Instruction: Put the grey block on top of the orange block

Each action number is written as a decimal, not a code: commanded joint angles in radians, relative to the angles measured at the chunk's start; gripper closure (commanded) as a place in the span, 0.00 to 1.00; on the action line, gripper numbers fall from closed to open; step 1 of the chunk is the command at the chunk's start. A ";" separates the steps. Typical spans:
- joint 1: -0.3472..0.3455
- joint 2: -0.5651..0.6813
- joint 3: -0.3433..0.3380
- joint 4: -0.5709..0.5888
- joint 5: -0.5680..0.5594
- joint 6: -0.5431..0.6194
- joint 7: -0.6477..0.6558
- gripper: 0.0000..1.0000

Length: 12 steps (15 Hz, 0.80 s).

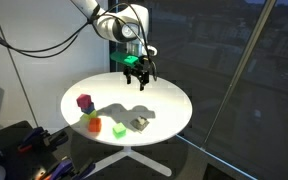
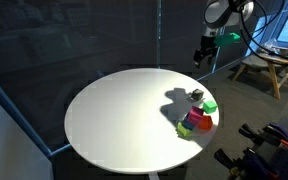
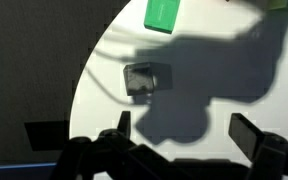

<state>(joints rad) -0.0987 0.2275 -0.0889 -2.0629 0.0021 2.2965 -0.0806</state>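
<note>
The end effector [image 1: 137,80] hangs above the round table [image 1: 172,98], jaws spread wide with nothing between them. In an exterior view the grey block [image 1: 139,123] sits near the table's edge, apart from the other cubes. Another exterior view bunches the cubes together by the edge: the orange block [image 2: 205,121] shows just beside a magenta block [image 2: 189,125]. The wrist view catches the grey block in the arm's shadow with a green block [image 3: 162,14] beyond it — the orange block falls outside its frame.
</note>
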 commanded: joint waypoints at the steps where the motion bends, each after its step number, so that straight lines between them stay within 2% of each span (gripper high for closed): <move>1: -0.018 0.052 0.000 0.052 -0.004 0.002 -0.051 0.00; 9: -0.048 0.170 -0.014 0.108 -0.013 0.028 -0.053 0.00; 12: -0.059 0.206 -0.019 0.108 -0.015 0.085 -0.061 0.00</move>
<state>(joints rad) -0.1424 0.3949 -0.1059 -1.9835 0.0017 2.3420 -0.1174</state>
